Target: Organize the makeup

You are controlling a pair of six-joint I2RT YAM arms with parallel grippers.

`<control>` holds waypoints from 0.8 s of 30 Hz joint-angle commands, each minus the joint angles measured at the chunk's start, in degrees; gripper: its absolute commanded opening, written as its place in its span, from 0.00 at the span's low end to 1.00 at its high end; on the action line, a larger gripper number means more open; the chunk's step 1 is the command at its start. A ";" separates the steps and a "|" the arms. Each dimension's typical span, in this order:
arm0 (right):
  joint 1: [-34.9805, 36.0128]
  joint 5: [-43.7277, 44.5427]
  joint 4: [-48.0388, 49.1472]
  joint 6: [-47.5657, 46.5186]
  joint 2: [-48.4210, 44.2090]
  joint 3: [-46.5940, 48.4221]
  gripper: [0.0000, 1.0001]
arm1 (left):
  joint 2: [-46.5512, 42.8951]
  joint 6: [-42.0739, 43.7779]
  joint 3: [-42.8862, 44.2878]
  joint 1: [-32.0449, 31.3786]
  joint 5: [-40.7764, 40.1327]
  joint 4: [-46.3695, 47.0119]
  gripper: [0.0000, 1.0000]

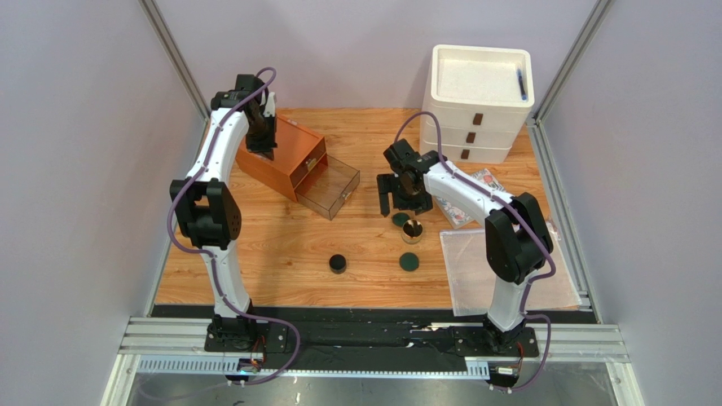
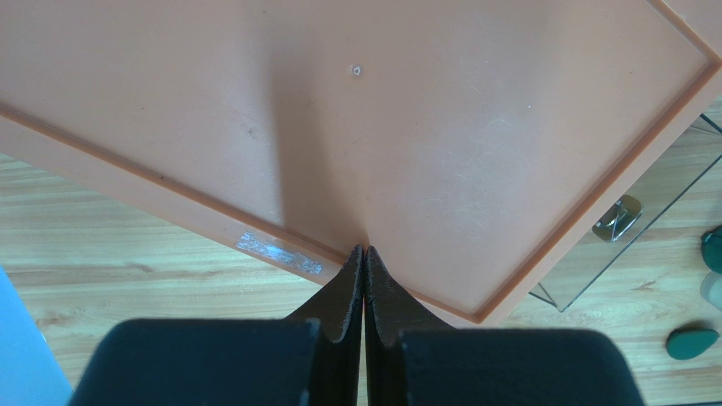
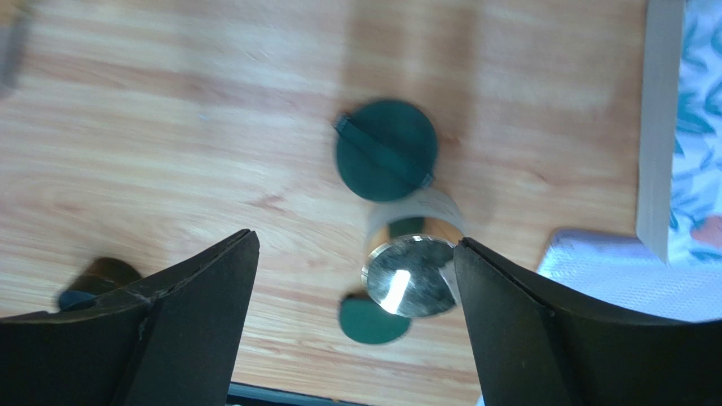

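Nearest the arm bases, we are finding the black round pot (image 1: 338,263) standing alone on the desk (image 1: 280,245), well apart from both arms. Level with it, further right, one dark green disc (image 1: 409,261) is lying flat. At the right edge a clear plastic bag (image 1: 517,275) is lying flat.

Just beyond that disc, the gold-rimmed jar (image 3: 411,277) is standing upright. The right fingers (image 3: 237,262) are standing wide open and are gripping nothing. We are seeing the jar between them, just beside one finger and well apart from the other. A second dark green disc (image 3: 385,150) is lying just beyond the jar. A printed packet (image 1: 474,199) is lying to the right of this group.

Further back on the left, the left fingers (image 2: 364,279) are pressed fully closed, and their tips are meeting the top panel of the orange drawer box (image 1: 284,156). Its clear drawer (image 1: 332,196) is standing pulled out. At the far right, a white drawer unit (image 1: 477,101) is sitting at the back of the desk.
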 commanded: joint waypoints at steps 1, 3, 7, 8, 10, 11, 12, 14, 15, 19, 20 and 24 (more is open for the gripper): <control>-0.01 4.24 -1.40 -1.84 -4.92 -5.36 0.89 | -0.25 0.17 -1.68 0.28 0.58 -2.42 0.00; -0.18 4.95 -0.96 -1.66 -4.92 -6.78 0.90 | -0.25 0.35 -1.68 0.28 0.58 -2.42 0.00; -0.01 4.86 -0.34 -0.43 -2.82 -8.89 0.90 | -0.16 0.52 -1.86 0.28 0.67 -2.60 0.00; -0.01 4.69 0.10 -0.08 -2.37 -10.03 0.89 | -0.16 0.52 -2.03 0.28 0.50 -2.51 0.00; -0.01 3.99 2.02 1.06 -2.02 -11.79 0.88 | -0.25 0.43 -1.95 0.28 0.49 -2.51 0.00; -0.01 3.72 2.47 1.41 -1.76 -13.36 0.85 | -0.16 0.35 -1.86 0.28 0.58 -2.51 0.00; -0.01 3.63 3.00 1.94 -1.75 -14.07 0.84 | -0.16 0.35 -1.94 0.28 0.58 -2.42 0.00; -0.09 3.10 4.76 2.38 -1.93 -15.13 0.79 | -0.16 0.35 -1.94 0.28 0.58 -2.51 0.00; -0.18 3.28 5.19 2.47 -2.02 -15.92 0.77 | -0.16 0.35 -1.94 0.28 0.67 -2.51 0.00; -0.10 4.16 6.52 1.77 -2.54 -16.46 0.39 | -0.16 0.43 -2.12 0.28 0.58 -2.42 0.00; -0.01 4.25 6.60 1.42 -2.72 -16.37 0.32 | -0.16 0.35 -2.03 0.28 0.58 -2.51 0.00; -0.01 4.69 6.96 0.45 -4.21 -15.84 0.19 | -0.25 0.35 -2.03 0.28 0.58 -2.51 0.00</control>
